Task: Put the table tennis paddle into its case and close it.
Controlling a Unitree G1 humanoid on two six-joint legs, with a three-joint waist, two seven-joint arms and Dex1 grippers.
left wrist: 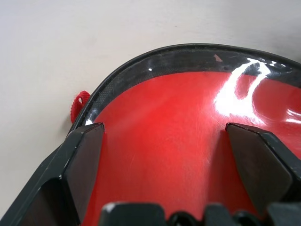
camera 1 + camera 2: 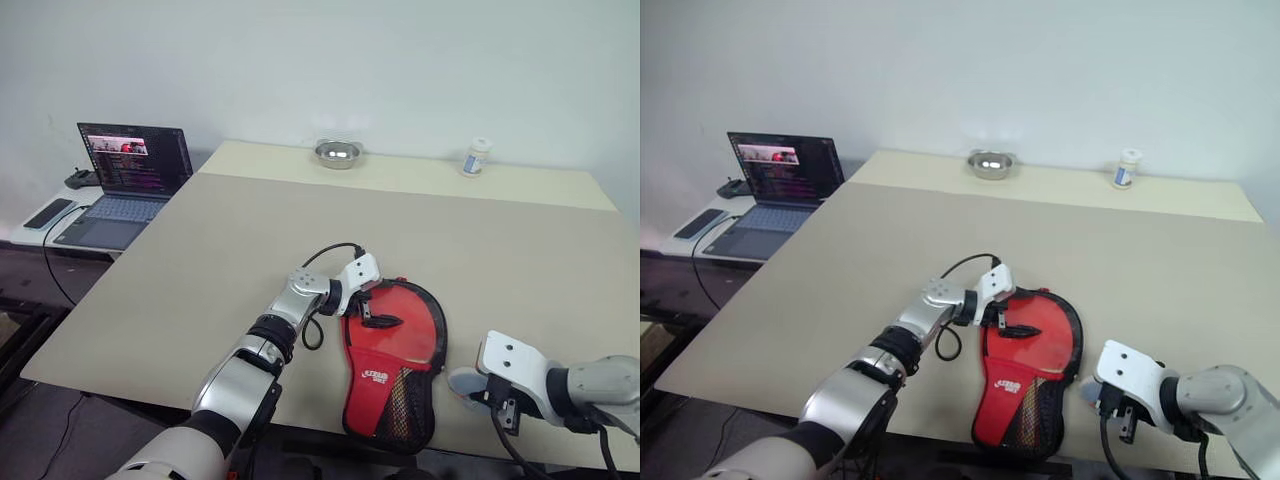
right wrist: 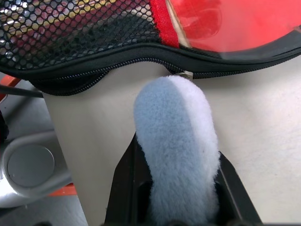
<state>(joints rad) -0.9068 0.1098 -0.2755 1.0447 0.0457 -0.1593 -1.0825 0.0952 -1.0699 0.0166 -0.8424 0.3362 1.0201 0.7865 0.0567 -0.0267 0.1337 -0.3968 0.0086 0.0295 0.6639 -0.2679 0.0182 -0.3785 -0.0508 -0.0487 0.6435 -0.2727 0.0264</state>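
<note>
I read the desk [image 2: 200, 270] as a matt, smooth beige laminate. The case [image 2: 392, 365] shows red cloth, black open mesh at its narrow end and a black fabric zipper rim [image 3: 141, 63]; its round part carries a glossy clear film over red, with bright glints. A pale blue fluffy object [image 3: 178, 150] sits between my right end effector [image 3: 181, 169] fingers, which look like matt black plastic. The bowl [image 2: 338, 153] at the far edge is shiny metal.
</note>
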